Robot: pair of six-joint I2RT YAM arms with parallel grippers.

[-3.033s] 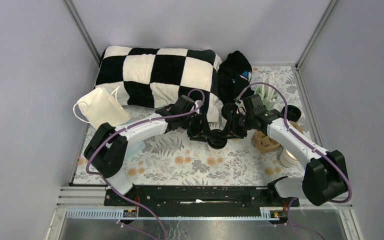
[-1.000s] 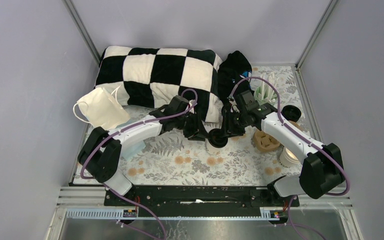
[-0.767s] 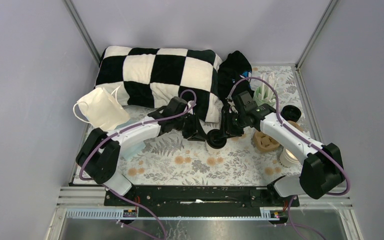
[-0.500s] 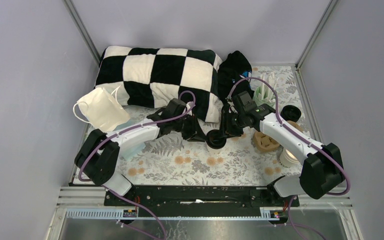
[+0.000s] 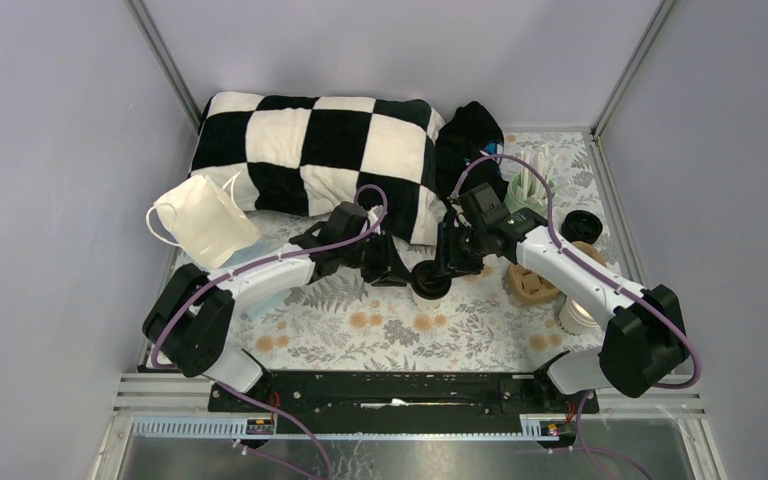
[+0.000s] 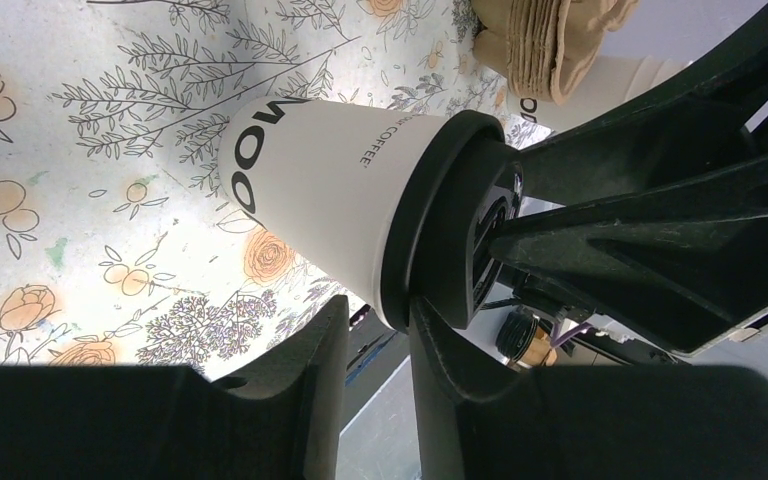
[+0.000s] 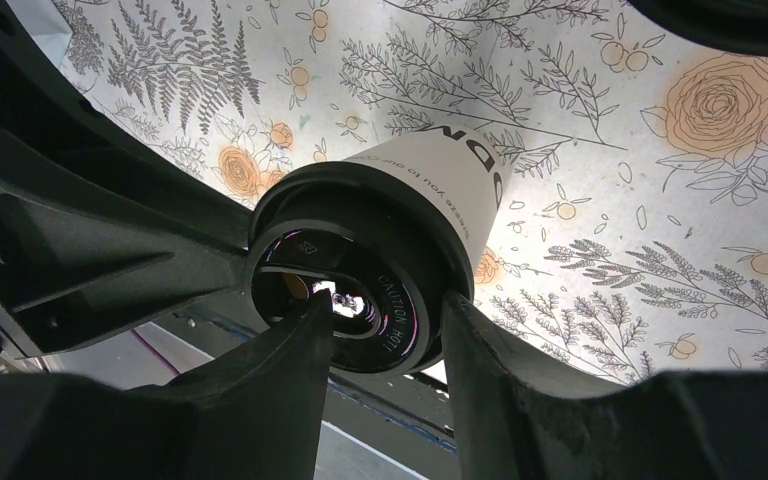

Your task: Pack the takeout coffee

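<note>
Since three seconds ago you have swung the left arm's near links further left, and your right gripper [image 7: 385, 305] has turned a little, while the takeout coffee [image 5: 430, 282] has barely shifted. Nearest to you on the right, a second white cup [image 5: 578, 316] stands partly under the right arm, and just beyond it sits the brown cup carrier [image 5: 530, 284]. The takeout coffee is mid-table on the floral cloth [image 5: 360, 330], left of the carrier and apart from it, upright with its black lid [image 7: 360, 290] on; whether its base rests on the cloth cannot be told. Your right fingers [image 7: 505, 395] straddle the lid's rim, one tip on the top face and the other against the outer side. Your left gripper [image 6: 372, 315] meets the cup from the left. Its fingers [image 6: 305, 375] stand partly apart with the lid's edge at the gap, and you cannot tell whether they pinch it. Further back lie a white fabric piece [image 5: 200, 222] on the left and, on the right, a spare lid [image 5: 582, 224] and a mint-green cup of sticks [image 5: 528, 190]. Along the far edge are a checkered cushion [image 5: 310, 150] and a black bundle [image 5: 470, 140] beside it.
</note>
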